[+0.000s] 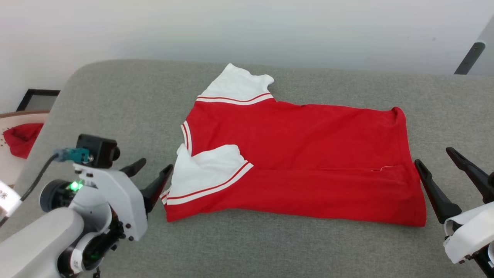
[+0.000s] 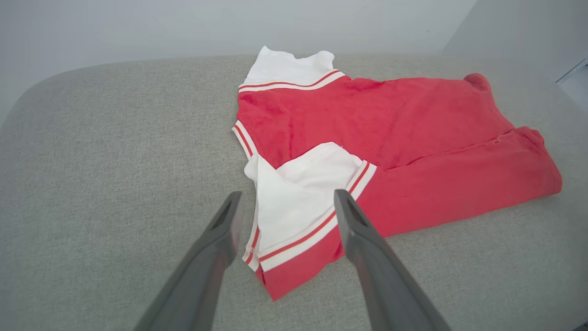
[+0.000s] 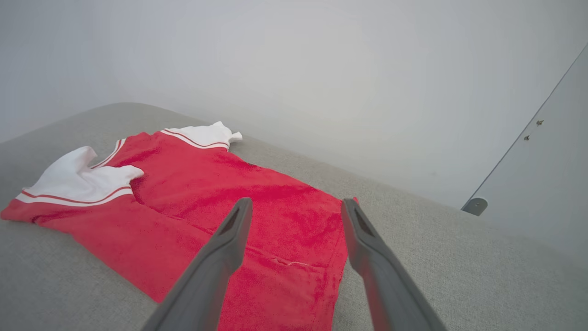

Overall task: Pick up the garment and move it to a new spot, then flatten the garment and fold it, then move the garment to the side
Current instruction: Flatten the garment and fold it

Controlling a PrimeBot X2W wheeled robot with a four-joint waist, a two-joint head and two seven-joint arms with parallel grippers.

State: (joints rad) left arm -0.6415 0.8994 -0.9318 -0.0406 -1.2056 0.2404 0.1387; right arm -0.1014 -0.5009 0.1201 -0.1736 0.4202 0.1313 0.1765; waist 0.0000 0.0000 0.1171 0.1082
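Observation:
The garment (image 1: 301,154) is a red jersey with white striped-trim sleeves, spread across the grey cushion with its near long edge folded up over the body. One white sleeve (image 1: 235,87) lies at the far side, the other (image 1: 204,173) rests on the folded flap. My left gripper (image 1: 152,168) stands open just left of the garment's collar end, empty. My right gripper (image 1: 434,156) is open beside the hem end, empty. In the left wrist view the open gripper (image 2: 285,197) hovers over the near sleeve (image 2: 298,193). In the right wrist view the gripper (image 3: 297,204) hangs above the hem (image 3: 294,262).
The grey cushion (image 1: 115,100) has bare fabric to the left and in front of the garment. A small red cloth bundle (image 1: 21,139) lies on a round pale surface off the cushion's left edge. A white wall stands behind.

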